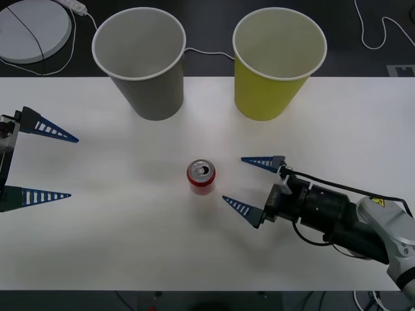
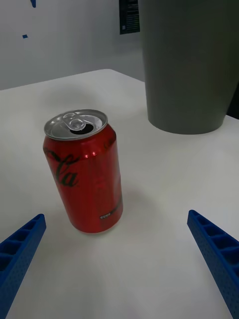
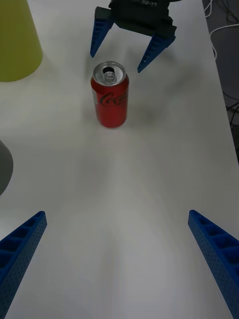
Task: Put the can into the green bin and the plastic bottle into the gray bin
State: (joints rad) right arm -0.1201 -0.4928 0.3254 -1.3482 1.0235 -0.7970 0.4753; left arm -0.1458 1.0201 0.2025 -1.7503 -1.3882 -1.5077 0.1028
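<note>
The red can stands upright mid-table with its silver top open. My right gripper is open just to its right, its fingers pointing at the can without touching it. In the right wrist view the can stands a little ahead of my gripper, with the gray bin behind. The gray bin and green bin stand upright at the table's back. My left gripper waits open at the left edge; its wrist view has the can and the right gripper beyond. The plastic bottle is out of view.
A white round disc and white cables lie on the dark floor behind the table. The white tabletop stretches bare between the can and my left gripper.
</note>
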